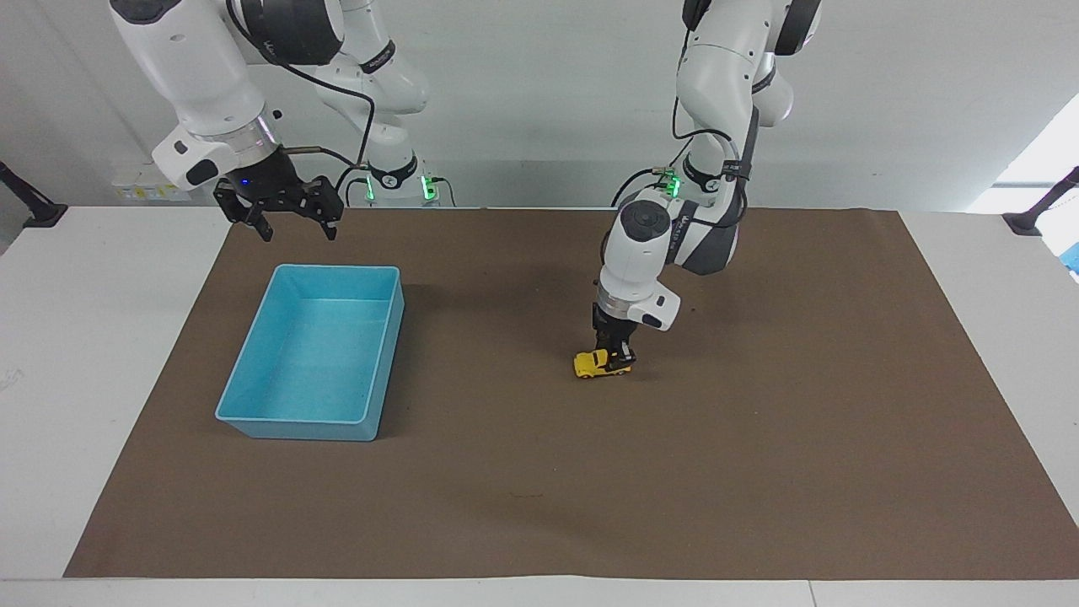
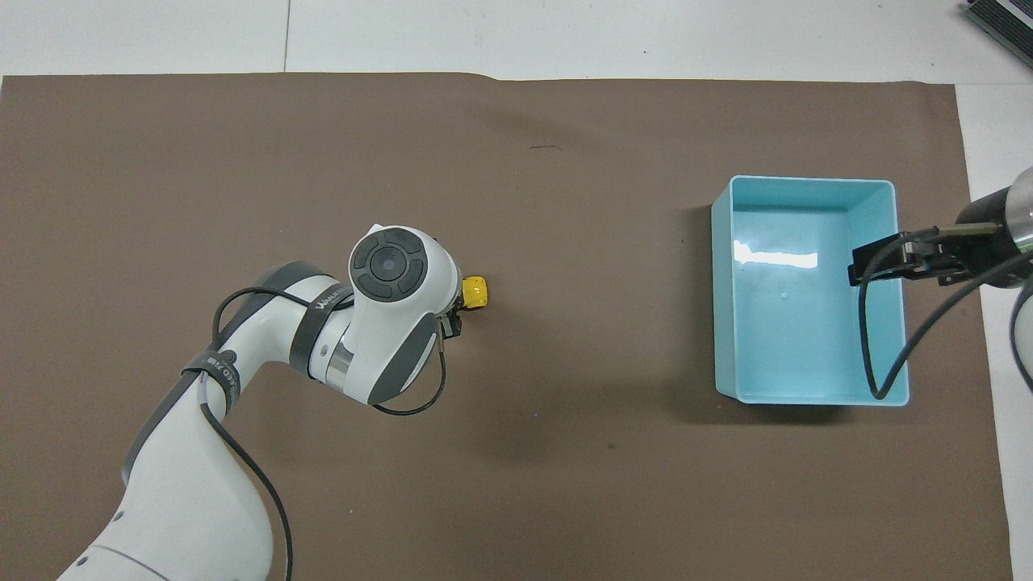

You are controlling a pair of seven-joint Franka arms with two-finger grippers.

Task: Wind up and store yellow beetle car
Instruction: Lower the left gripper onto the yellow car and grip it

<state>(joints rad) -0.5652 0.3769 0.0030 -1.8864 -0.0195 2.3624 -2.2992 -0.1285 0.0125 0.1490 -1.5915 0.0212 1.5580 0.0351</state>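
Note:
The yellow beetle car [image 1: 595, 364] rests on the brown mat near the table's middle; in the overhead view only the yellow beetle car's [image 2: 476, 291] end toward the bin shows past the arm's wrist. My left gripper [image 1: 620, 357] reaches straight down and is shut on the car's end toward the left arm's side. My right gripper [image 1: 291, 221] hangs open in the air over the blue bin's [image 1: 253, 396] edge nearest the robots, holding nothing; it also shows as the right gripper [image 2: 888, 262] over the blue bin [image 2: 730, 323]. The right arm waits.
The brown mat [image 1: 759, 472] covers most of the white table [image 1: 84, 337]. The left arm's wrist and cable [image 2: 387, 323] hide the car's rear from above.

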